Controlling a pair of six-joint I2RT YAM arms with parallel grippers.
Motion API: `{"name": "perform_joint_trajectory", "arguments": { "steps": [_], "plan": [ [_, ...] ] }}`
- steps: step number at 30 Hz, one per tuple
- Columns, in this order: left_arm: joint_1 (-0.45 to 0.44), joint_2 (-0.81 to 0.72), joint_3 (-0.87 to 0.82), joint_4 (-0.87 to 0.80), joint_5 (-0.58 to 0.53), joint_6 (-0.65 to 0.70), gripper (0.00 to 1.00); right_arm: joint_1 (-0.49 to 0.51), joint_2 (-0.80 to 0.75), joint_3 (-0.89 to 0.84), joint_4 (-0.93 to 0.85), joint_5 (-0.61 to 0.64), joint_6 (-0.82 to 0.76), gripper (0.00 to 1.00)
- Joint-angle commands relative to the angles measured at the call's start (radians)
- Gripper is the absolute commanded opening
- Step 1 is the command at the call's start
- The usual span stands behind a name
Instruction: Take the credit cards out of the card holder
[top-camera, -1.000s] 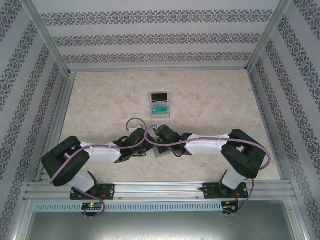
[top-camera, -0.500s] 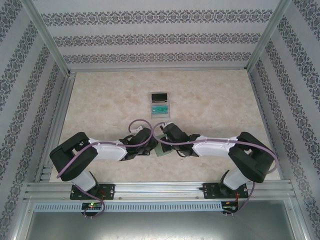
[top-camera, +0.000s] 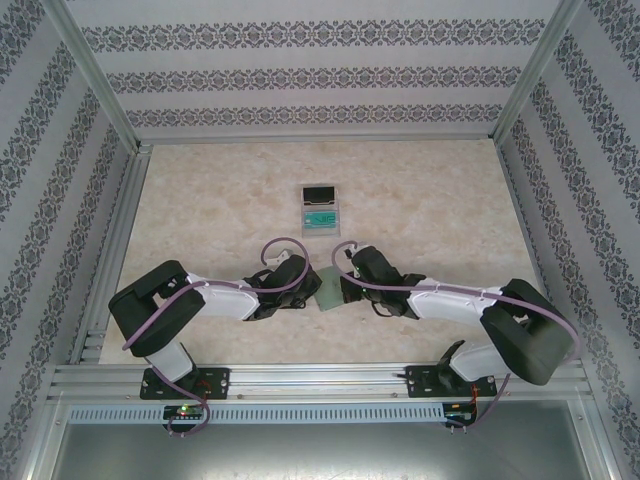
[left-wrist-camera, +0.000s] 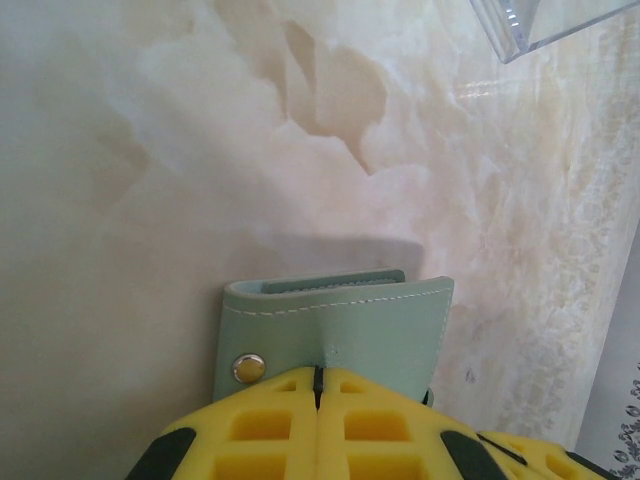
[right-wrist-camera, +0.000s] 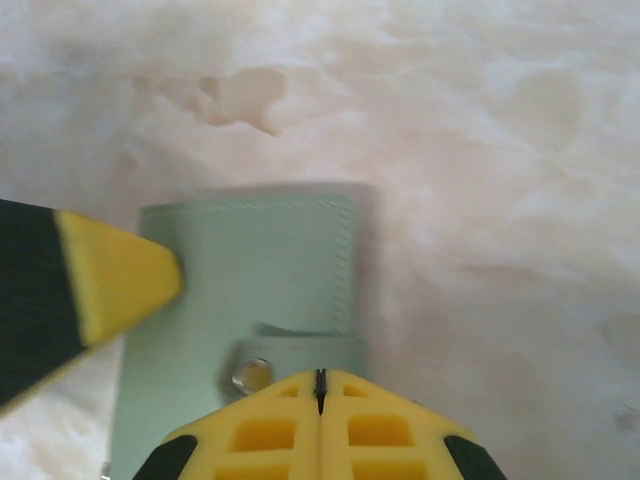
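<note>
My worry starts with the marbled beige, stone-look table (top-camera: 200, 200). It looks smooth and glossy, so anything I nudge may skate instead of opening. At twelve o'clock from my wrists sits the pale grey rectangular tray (top-camera: 303, 210), hard-walled, holding a black card (top-camera: 320, 192) and a teal-green card (top-camera: 320, 216). Toward six o'clock from the tray, between my two wrists, the sage-green stitched bifold card holder (right-wrist-camera: 250, 270) lies closed on the table. It looks soft and leathery, with a bluish-grey lining peeking along one edge.

My left end effector (left-wrist-camera: 318, 390) is clenched pad to pad, with nothing between the yellow ribbed fingers and its tips at the holder's edge. My right end effector (right-wrist-camera: 320, 390) is likewise clenched and empty, just over the closure tab (right-wrist-camera: 305, 350). Clenched like this I can only press or drag. The flap could refuse to open, the holder could pivot, or my two tips, very near each other, could collide.

Smallest is the round metal snap (right-wrist-camera: 250, 376), shiny and stiff-looking. Prying at it carelessly might flick the whole holder off its spot.
</note>
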Motion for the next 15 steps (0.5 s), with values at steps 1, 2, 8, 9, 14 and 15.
{"name": "perform_joint_trajectory", "arguments": {
  "steps": [1, 2, 8, 9, 14, 15],
  "plan": [
    [0.009, 0.100, -0.086, -0.300, -0.094, -0.014, 0.00, -0.010, -0.026, -0.020, -0.037, 0.014, 0.015, 0.00],
    [0.009, 0.100, -0.079, -0.304, -0.089, -0.005, 0.00, -0.010, -0.027, -0.019, -0.037, 0.003, 0.011, 0.00],
    [0.009, 0.098, -0.053, -0.260, -0.049, 0.040, 0.00, 0.088, -0.029, 0.044, -0.087, 0.079, -0.043, 0.27],
    [0.009, 0.098, -0.050, -0.257, -0.043, 0.043, 0.00, 0.109, -0.024, 0.060, -0.096, 0.095, -0.056, 0.30],
    [0.009, 0.097, -0.044, -0.248, -0.032, 0.052, 0.00, 0.133, 0.036, 0.129, -0.126, 0.116, -0.086, 0.39],
    [0.009, 0.096, -0.045, -0.245, -0.030, 0.051, 0.00, 0.134, 0.054, 0.141, -0.130, 0.117, -0.088, 0.39]
  ]
}}
